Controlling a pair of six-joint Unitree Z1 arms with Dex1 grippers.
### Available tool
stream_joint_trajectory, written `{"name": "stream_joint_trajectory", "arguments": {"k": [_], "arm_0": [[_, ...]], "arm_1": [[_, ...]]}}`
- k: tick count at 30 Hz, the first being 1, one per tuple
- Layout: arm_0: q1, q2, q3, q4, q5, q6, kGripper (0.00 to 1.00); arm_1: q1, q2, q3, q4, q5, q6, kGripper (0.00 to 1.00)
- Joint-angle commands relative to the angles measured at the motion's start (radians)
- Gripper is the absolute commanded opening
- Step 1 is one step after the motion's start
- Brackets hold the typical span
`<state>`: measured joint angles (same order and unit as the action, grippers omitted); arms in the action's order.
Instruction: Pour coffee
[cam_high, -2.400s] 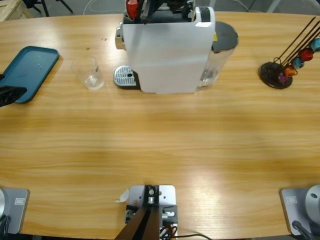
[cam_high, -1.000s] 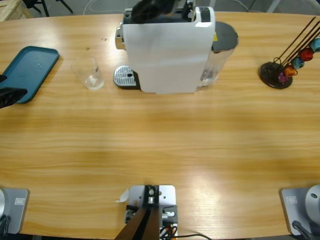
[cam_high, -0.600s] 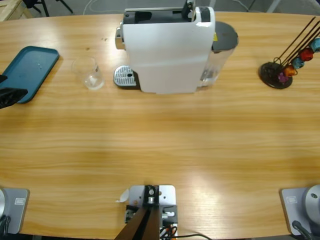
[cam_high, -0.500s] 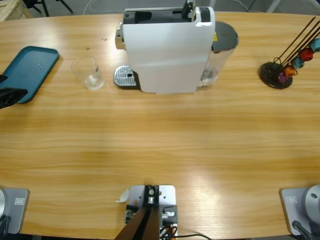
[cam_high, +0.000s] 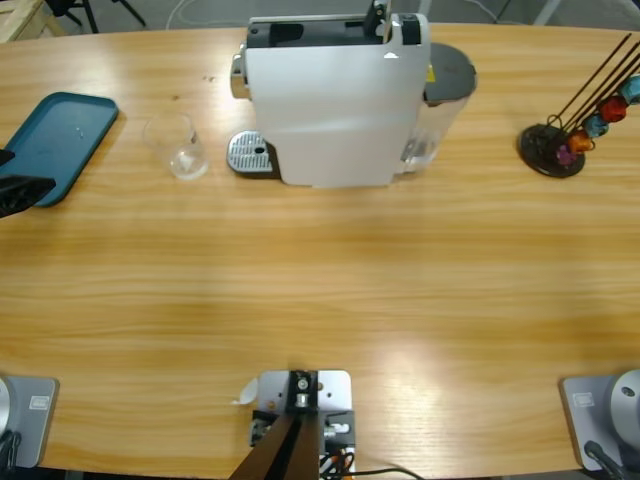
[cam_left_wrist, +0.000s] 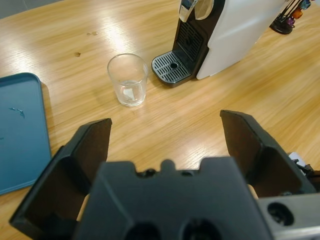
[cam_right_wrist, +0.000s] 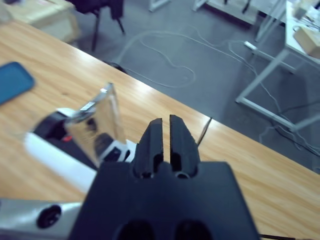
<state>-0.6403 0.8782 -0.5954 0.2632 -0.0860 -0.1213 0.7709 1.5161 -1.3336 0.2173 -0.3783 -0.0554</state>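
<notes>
Left wrist view: left gripper (cam_left_wrist: 165, 135) hanging wide open, facing clear empty drinking glass (cam_left_wrist: 128, 79) standing just beside white coffee machine's (cam_left_wrist: 235, 30) perforated metal drip tray (cam_left_wrist: 172, 67). Advice: grasp glass low, keeping upright, sliding under spout. Right gripper (cam_right_wrist: 165, 137) pinched closed, empty; having cleared machine top since earlier frames.

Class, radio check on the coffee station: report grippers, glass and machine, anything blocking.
Left gripper open, empty, facing the glass. Right gripper shut, empty, above the coffee machine. Glass beside drip tray, not on it. Nothing blocking.
</notes>
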Motion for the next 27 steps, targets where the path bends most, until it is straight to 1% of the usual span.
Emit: {"name": "stream_joint_trajectory", "arguments": {"k": [1, 7, 16, 21, 27], "arm_0": [[-0.007, 0.021, 0.03, -0.01, -0.017, 0.011, 0.943], [-0.007, 0.022, 0.029, -0.009, -0.017, 0.011, 0.942], [-0.007, 0.022, 0.029, -0.009, -0.017, 0.011, 0.941], [-0.007, 0.021, 0.029, -0.009, -0.017, 0.011, 0.941], [-0.007, 0.022, 0.029, -0.009, -0.017, 0.011, 0.941]], "arm_1": [[0.063, 0.125, 0.023, -0.029, -0.064, -0.014, 0.0], [0.11, 0.167, -0.032, -0.027, -0.079, -0.016, 0.0], [0.195, 0.282, -0.171, 0.001, -0.093, -0.023, 0.0], [0.207, 0.325, -0.179, 0.002, -0.087, -0.015, 0.0], [0.236, 0.384, -0.168, 0.0, -0.079, 0.032, 0.0]]}}
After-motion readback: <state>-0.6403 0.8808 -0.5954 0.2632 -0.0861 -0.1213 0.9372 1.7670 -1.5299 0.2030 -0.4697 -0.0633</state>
